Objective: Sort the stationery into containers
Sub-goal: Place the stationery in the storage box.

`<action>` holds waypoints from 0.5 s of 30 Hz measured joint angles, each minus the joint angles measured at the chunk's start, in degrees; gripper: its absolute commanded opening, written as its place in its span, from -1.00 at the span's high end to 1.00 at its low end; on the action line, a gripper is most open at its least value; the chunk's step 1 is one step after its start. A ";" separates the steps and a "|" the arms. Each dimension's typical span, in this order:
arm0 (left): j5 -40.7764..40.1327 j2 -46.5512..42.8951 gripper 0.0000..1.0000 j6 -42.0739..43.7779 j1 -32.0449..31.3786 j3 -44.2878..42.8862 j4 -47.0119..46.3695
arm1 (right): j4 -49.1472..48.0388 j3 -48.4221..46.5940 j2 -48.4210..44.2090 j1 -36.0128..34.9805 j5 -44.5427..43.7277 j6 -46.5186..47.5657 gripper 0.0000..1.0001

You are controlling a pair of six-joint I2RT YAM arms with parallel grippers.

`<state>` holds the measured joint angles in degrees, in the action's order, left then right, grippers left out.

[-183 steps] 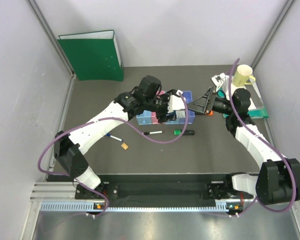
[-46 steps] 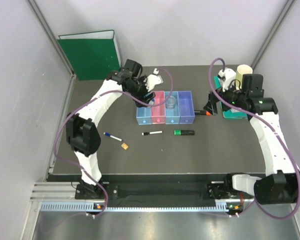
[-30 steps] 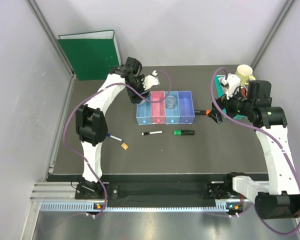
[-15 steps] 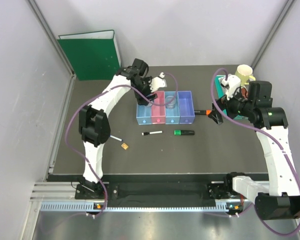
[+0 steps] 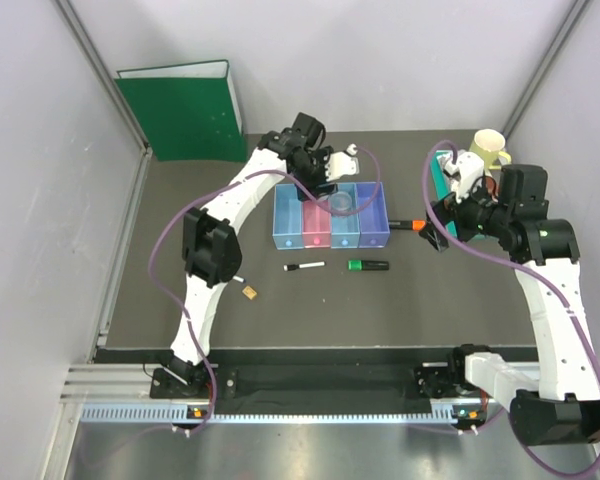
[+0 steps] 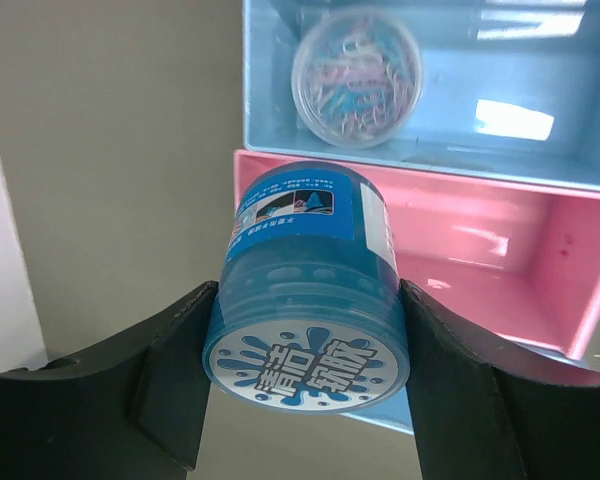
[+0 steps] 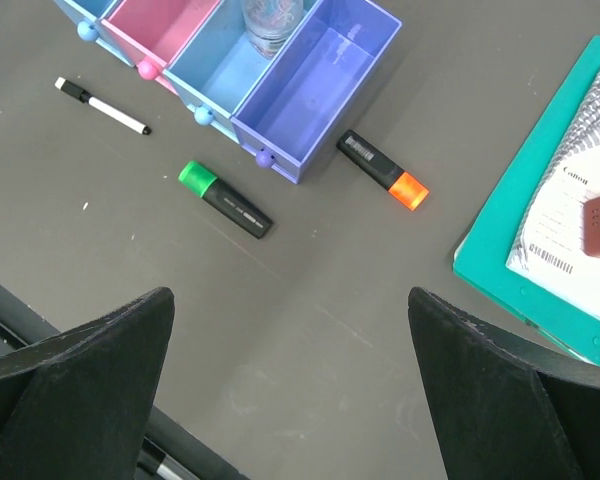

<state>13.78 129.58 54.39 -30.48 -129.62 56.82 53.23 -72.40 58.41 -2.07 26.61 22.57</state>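
My left gripper (image 5: 325, 187) is shut on a small round blue jar (image 6: 305, 290) and holds it above the back edge of the joined bins (image 5: 288, 225), over the pink bin (image 6: 480, 260). A clear jar of paper clips (image 6: 357, 75) stands in the light blue bin beside it. My right gripper (image 5: 435, 226) is open and empty, above the table right of the purple bin (image 7: 315, 85). On the table lie a black-capped pen (image 7: 105, 107), a green-capped highlighter (image 7: 225, 200), an orange-capped highlighter (image 7: 383, 172) and a tan square (image 5: 249, 293).
A green binder (image 5: 185, 112) leans on the back wall at the left. A cream mug (image 5: 488, 150) and a teal tray (image 7: 520, 235) with white papers sit at the back right, under the right arm.
My left arm has swung right along the back of the bins, carrying the blue jar from the left bin's corner to above the pink bin. The right arm has hardly moved in the last second.
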 measured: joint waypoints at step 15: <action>-6.05 3.89 0.47 3.50 -0.85 1.84 -2.47 | 0.04 0.76 -0.31 0.13 0.87 -0.61 -0.99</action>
<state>7.73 133.47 57.89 -31.33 -127.79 54.35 53.28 -71.64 58.11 -1.93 27.49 21.96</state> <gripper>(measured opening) 0.709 0.995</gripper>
